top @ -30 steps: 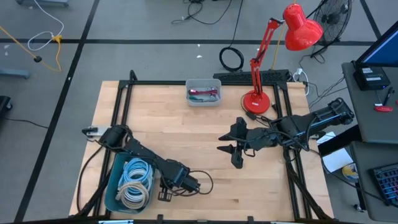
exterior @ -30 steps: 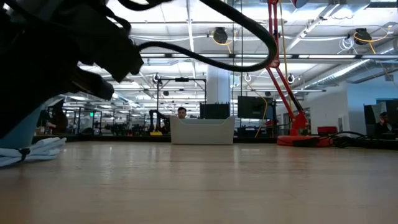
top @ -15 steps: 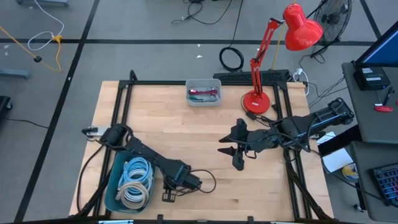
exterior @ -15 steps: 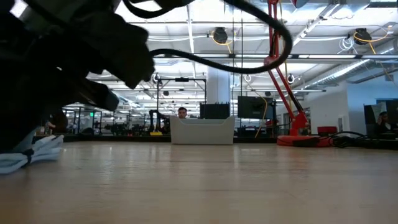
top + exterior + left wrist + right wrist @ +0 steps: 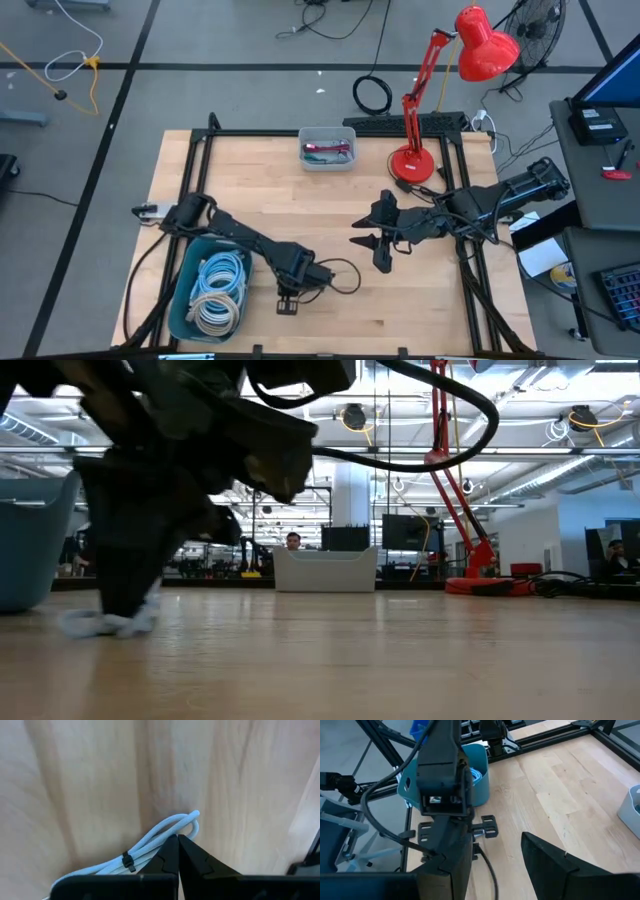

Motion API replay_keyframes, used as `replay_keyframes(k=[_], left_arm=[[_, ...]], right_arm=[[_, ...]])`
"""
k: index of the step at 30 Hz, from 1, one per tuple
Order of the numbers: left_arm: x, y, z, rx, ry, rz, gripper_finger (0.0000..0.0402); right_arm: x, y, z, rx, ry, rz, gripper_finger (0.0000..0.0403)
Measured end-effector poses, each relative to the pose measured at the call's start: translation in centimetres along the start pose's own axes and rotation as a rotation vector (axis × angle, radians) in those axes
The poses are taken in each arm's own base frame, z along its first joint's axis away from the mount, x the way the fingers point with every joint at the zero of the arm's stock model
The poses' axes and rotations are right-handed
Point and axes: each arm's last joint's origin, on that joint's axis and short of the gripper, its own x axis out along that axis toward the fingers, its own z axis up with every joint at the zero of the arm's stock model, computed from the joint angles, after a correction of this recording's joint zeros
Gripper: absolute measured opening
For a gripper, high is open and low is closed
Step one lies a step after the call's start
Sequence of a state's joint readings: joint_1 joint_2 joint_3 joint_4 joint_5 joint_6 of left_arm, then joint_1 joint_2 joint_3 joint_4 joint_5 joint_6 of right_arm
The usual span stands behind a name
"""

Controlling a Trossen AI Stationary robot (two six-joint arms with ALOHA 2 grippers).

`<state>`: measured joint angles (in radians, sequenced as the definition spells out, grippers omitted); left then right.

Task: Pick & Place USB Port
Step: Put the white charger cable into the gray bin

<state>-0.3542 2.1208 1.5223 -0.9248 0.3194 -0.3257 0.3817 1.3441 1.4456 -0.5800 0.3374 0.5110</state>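
Left gripper (image 5: 287,303) is clamped shut on the white cable bundle (image 5: 150,840), low over the table just beside the blue bin (image 5: 190,285); lift it clear before carrying it toward the grey tray (image 5: 327,147) at the far edge. Right gripper (image 5: 377,247) hangs with its fingers spread and empty, farther from the bin, arm stretched in from the side.

High view straight down over whole table (image 5: 250,230). Low view at tabletop level, facing room. Left wrist view close above wood. Right wrist view looks across at left arm (image 5: 442,785), shared with high view.
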Motion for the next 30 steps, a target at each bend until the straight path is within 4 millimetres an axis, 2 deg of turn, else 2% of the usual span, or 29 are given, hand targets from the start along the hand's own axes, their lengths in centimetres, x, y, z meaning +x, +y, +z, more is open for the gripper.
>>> replay_keyframes(k=[9,24,30], left_arm=[[-1.0,2.2,1.5,-0.013,-0.093,-0.003,0.0],[-5.2,6.8,4.7,-0.011,-0.289,0.047,0.0],[-6.2,7.6,5.0,-0.03,-0.307,0.049,0.0]], right_arm=[[0.0,0.0,0.0,0.004,0.0,0.0,0.0162],[-0.7,-0.1,0.2,0.033,0.0,0.034,0.0162],[-1.7,-0.1,0.4,0.037,-0.02,0.052,0.0162]])
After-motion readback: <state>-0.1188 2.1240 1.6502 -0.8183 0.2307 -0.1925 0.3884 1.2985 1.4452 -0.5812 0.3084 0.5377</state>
